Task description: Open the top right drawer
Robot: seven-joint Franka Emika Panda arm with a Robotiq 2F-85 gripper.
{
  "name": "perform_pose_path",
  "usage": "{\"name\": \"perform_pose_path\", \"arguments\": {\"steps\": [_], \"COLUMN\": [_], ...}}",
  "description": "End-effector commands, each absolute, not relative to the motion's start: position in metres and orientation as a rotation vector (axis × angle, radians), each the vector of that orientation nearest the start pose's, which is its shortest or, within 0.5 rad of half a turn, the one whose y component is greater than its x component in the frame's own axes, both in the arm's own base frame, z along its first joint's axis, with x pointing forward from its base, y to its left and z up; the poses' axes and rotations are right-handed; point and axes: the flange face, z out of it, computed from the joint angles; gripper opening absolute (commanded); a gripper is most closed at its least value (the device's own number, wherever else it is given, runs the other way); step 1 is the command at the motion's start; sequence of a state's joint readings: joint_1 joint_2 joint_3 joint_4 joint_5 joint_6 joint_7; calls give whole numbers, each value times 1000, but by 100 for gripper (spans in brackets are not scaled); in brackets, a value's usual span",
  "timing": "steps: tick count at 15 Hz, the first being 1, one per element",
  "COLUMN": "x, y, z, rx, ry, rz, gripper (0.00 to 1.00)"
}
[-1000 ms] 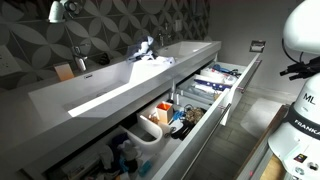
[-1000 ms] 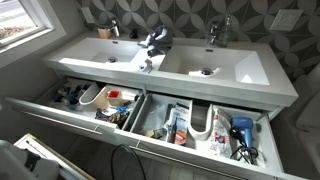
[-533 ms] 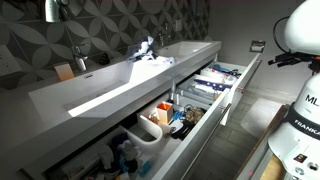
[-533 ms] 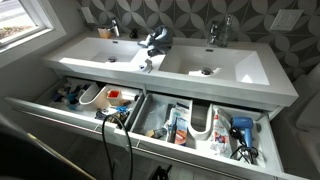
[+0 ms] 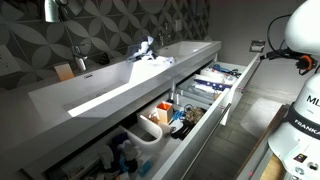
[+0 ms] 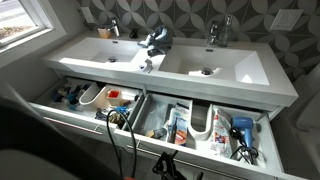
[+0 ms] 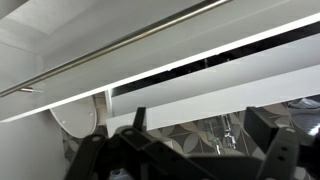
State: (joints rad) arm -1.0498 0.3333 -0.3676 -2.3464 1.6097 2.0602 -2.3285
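Observation:
The top right drawer (image 6: pixel 212 128) stands pulled out under the right-hand sink. It holds tubes, white dividers and a hair dryer. In an exterior view it is the far drawer (image 5: pixel 226 79), with its pale-grey front (image 5: pixel 247 82) facing the arm. My gripper (image 5: pixel 303 62) hangs low at the right edge, off to the side of that drawer and touching nothing. In the wrist view the gripper (image 7: pixel 200 140) shows two dark fingers (image 7: pixel 266 128) spread apart with only patterned wall tile and a faucet between them. It is open and empty.
The other drawer (image 6: pixel 95 100), with a white tub (image 5: pixel 150 130) and bottles, is also pulled out. A white double-sink counter (image 6: pixel 175 62) carries faucets and a dark object. Black cables (image 6: pixel 118 135) hang in the foreground. The robot's white base (image 5: pixel 300 140) stands beside the drawers.
The arm's upper links and gripper have shifted at the right edge, toward the drawer front. Black cables have come up into the foreground of an exterior view. The drawers have not moved.

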Motion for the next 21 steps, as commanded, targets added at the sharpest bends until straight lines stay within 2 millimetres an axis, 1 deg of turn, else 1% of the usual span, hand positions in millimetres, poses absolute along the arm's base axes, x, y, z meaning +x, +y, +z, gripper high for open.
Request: {"name": "perform_pose_path", "arguments": {"steps": [1, 4, 6, 8, 10, 13, 16, 19, 21], "x": [122, 120, 120, 124, 130, 151, 180, 214, 239], "y": [-476, -469, -455, -440, -424, -400, -371, -345, -333], "z": [196, 208, 221, 234, 248, 275, 309, 352, 384], "rx": [-2598, -2522, -2465, -2439, -2464, -2503, -2579, -2668, -2716], "ry": [438, 385, 279, 201, 155, 79, -28, -114, -121], "rz": [-1742, -1913, -2019, -2076, -2092, -2101, -2037, -1984, -1928], "gripper": [100, 100, 100, 100, 100, 100, 100, 100, 100]}}
